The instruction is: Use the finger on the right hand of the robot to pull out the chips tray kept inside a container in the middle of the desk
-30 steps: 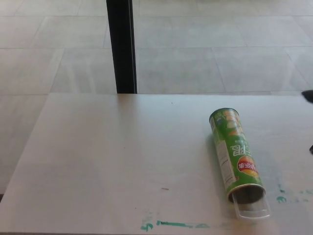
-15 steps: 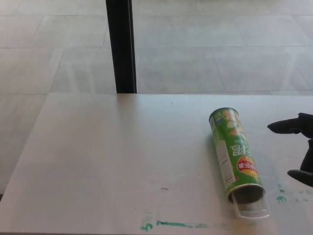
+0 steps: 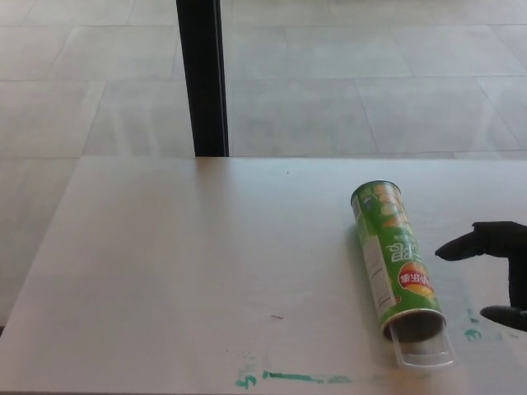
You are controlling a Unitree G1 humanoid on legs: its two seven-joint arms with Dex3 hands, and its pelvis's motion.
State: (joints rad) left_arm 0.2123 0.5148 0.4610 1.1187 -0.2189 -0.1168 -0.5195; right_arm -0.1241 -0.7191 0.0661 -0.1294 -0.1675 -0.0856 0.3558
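A green chips container [image 3: 394, 257] lies on its side on the white desk [image 3: 206, 263], right of the middle, its open mouth facing the near edge. A clear plastic tray [image 3: 424, 349] sticks a short way out of that mouth. My right hand [image 3: 494, 267] comes in at the right edge, black, with fingers spread apart and nothing in it. It hovers just right of the container, level with its lower half, not touching it. My left hand does not show.
A black post [image 3: 202, 78] stands behind the desk's far edge. Green paint marks [image 3: 296, 378] streak the desk near its front edge, with smaller ones [image 3: 472, 327] right of the tray. Tiled floor lies beyond.
My right hand has come in from the right edge, moving left and down toward the container. The container and tray have not moved.
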